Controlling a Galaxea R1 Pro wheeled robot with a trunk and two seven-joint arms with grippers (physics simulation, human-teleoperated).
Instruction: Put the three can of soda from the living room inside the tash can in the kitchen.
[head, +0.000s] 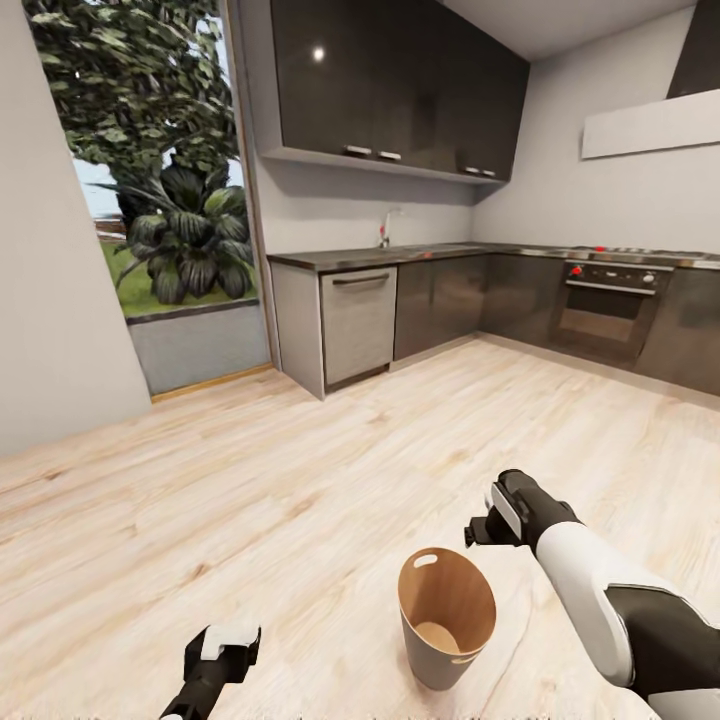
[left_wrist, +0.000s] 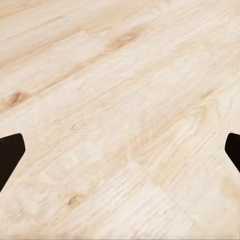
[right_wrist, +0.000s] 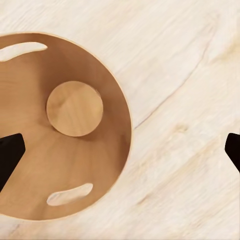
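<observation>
While the robot stands in the kitchen, entries run near to far.

Left claw (head: 222, 652): low at the near left, above bare floor (head: 250, 480). In the left wrist view its two dark fingertips (left_wrist: 10, 155) sit at opposite edges with only planks between them, so it is spread wide and holds nothing.

Tash can (head: 447, 618): upright on the floor just ahead, between the two arms and nearer the right one. Grey outside, brown inside, slot handle cut-outs near the rim.

Tash can interior: the right wrist view looks straight down into the tash can (right_wrist: 30, 165); the round bottom is bare wood and no can lies in it.

Right claw (head: 487, 528): hangs just beyond and to the right of the bin's rim. In its wrist view the fingertips (right_wrist: 10, 155) are far apart and nothing is between them, so it is open and empty.

Cans of soda: none to be seen here, neither held nor in the bin.

Far side: worktop (head: 400, 255) with a tap, dark cabinets (head: 400, 90), oven (head: 610, 305) with red knobs, and a tall window (head: 160, 200) onto greenery at the left.

Progress (judgement): bin is found, but nothing is deposited as far as shown. All three cans appear left to fetch from the living room.
</observation>
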